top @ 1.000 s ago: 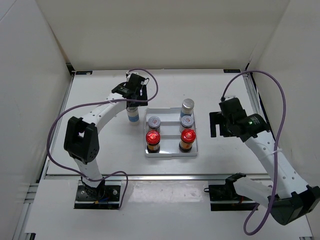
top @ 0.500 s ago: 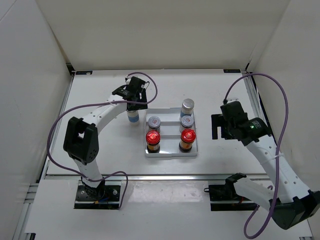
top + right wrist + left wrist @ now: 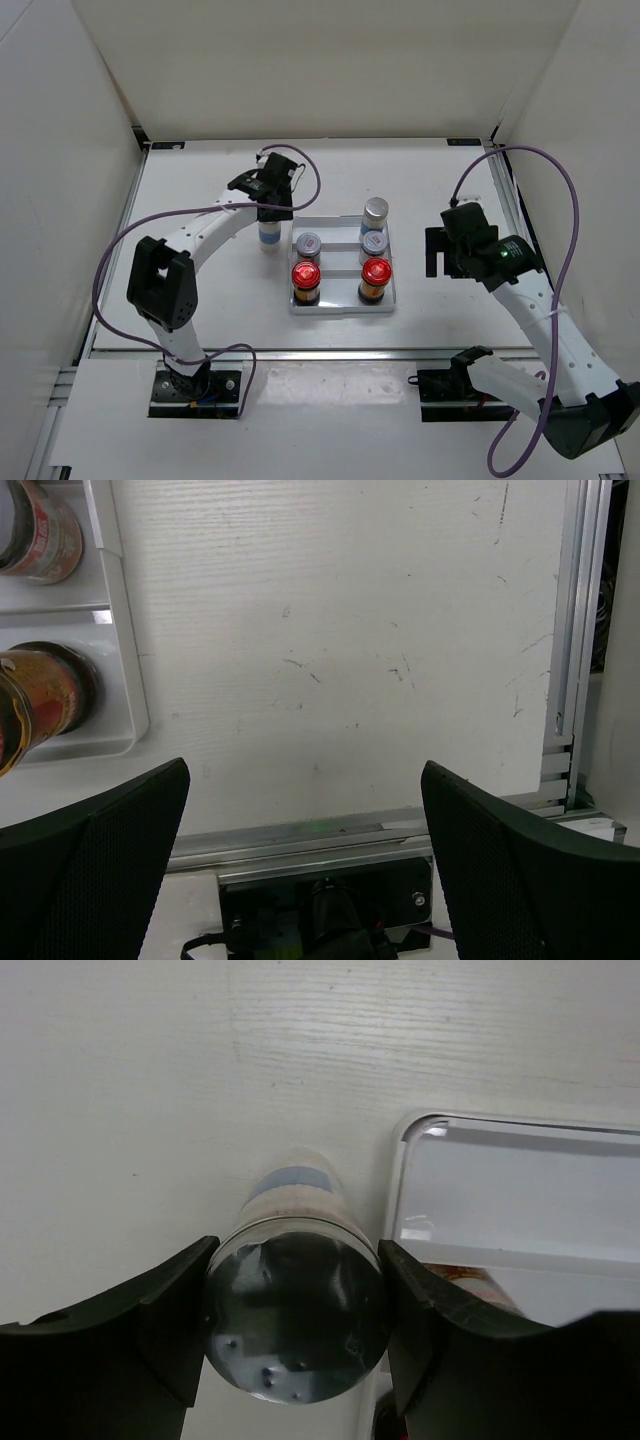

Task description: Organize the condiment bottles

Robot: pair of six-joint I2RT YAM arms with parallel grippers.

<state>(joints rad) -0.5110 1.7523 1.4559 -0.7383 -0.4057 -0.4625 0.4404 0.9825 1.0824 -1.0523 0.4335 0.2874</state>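
Note:
A tall silver-capped, blue-labelled condiment bottle (image 3: 268, 236) stands on the table just left of the white tray (image 3: 343, 308). My left gripper (image 3: 270, 207) is shut on it from above; in the left wrist view both fingers press the sides of its cap (image 3: 297, 1325). In the tray stand two red-capped jars (image 3: 306, 277) (image 3: 375, 274), two short silver-grey-capped jars (image 3: 308, 245) (image 3: 374, 243) and another tall silver-capped bottle (image 3: 375, 211) at the back right. My right gripper (image 3: 432, 250) hangs open and empty over bare table right of the tray.
The tray's back left compartment (image 3: 520, 1190) holds nothing. The right wrist view shows the tray's edge (image 3: 125, 660) with two jars at its left, and the aluminium table rail (image 3: 560, 680) at its right. White walls enclose the table.
My left gripper's fingers have closed onto the blue-labelled bottle's cap. The right arm has drifted slightly to the right over the last second.

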